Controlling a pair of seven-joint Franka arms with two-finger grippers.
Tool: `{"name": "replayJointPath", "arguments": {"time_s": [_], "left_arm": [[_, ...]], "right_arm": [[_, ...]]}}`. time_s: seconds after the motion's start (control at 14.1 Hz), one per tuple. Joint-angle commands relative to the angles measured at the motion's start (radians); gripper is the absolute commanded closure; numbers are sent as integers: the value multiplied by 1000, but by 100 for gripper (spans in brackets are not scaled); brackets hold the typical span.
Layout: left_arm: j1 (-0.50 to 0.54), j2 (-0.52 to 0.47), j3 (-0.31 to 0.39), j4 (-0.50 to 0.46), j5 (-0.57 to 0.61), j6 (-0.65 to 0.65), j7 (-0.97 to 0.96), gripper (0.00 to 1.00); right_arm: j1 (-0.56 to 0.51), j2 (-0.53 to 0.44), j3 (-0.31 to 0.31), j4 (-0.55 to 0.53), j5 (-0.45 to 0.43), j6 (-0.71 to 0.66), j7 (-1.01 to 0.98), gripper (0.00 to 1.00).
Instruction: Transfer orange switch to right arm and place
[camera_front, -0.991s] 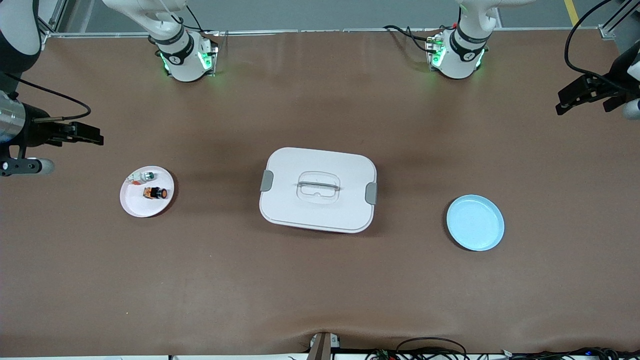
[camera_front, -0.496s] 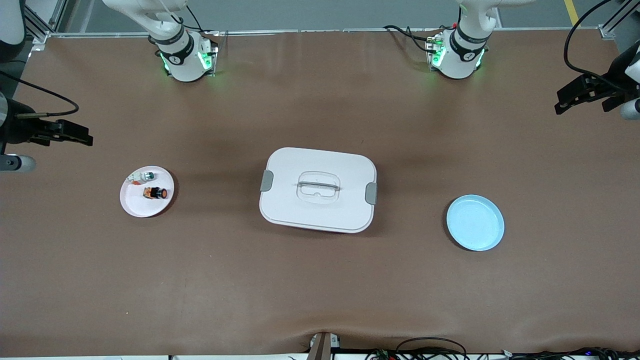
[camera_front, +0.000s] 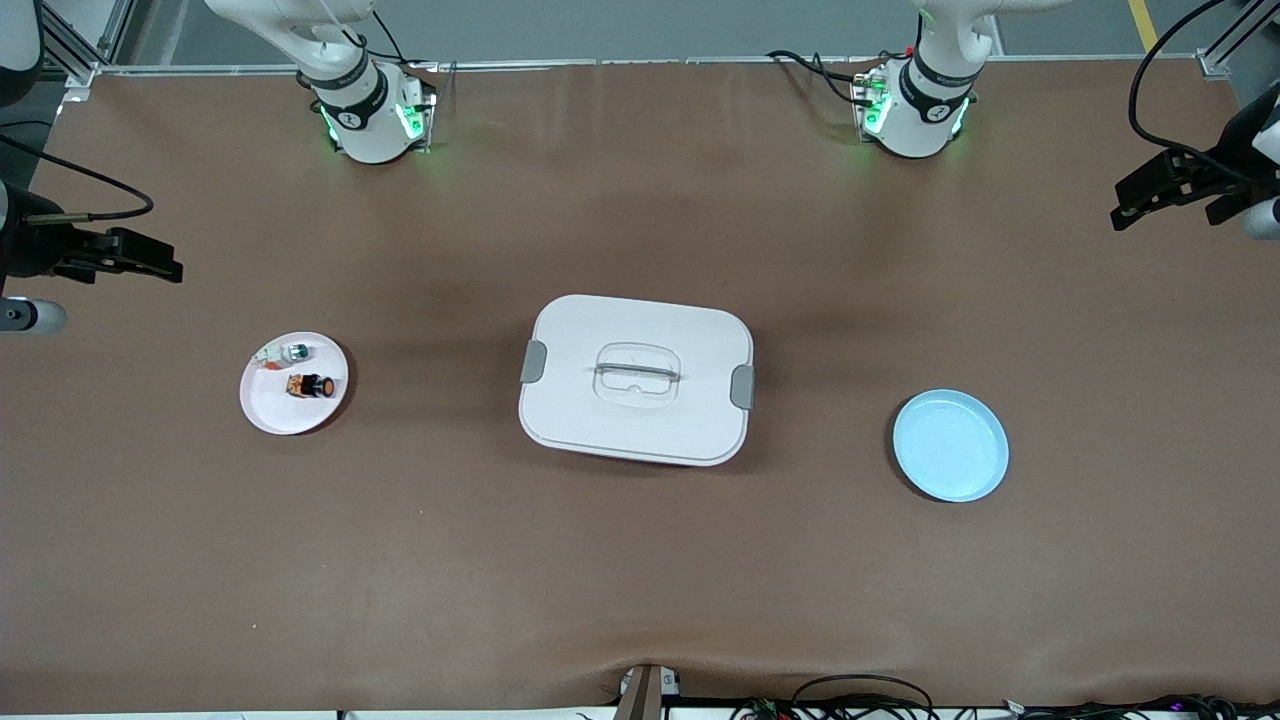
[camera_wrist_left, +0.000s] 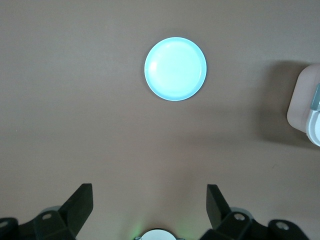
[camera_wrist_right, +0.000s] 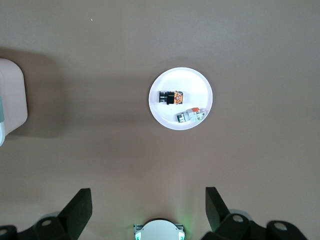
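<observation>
The orange switch (camera_front: 310, 385) lies on its side on a small white plate (camera_front: 272, 408) toward the right arm's end of the table. The right wrist view shows the same switch (camera_wrist_right: 171, 97) and plate (camera_wrist_right: 192, 82) from above. My right gripper (camera_front: 150, 265) hangs open and empty over the table's edge at that end, apart from the plate; in its own view the right gripper (camera_wrist_right: 148, 197) has only bare table between its fingers. The left gripper (camera_front: 1135, 205) is open and empty above the left arm's end, and the left gripper (camera_wrist_left: 149, 192) looks down on bare table.
A white-and-silver switch with a green tip (camera_front: 285, 352) shares the white plate. A white lidded box (camera_front: 636, 420) with grey latches stands mid-table. A light blue plate (camera_front: 950, 445) sits empty toward the left arm's end, and this blue plate (camera_wrist_left: 175, 68) shows in the left wrist view.
The right gripper has drawn back toward the table's edge at the right arm's end, away from the white plate. The left gripper has barely shifted.
</observation>
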Motion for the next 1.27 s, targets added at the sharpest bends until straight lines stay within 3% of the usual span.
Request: {"name": "replayJointPath", "arguments": {"time_s": [0.0,0.57,1.2], "left_arm": [[5,-7,-3,4,7,3,16,0],[6,4,1,13,13,37,15,0],[17,2,7,13,13,54,23,0]], "right_arm": [[4,-30,6,-1,-13,-9,100,0],[1,-63,3,-12,-7,16,125,0],[-1,-97,1,-39,-19,66,21,0]]}}
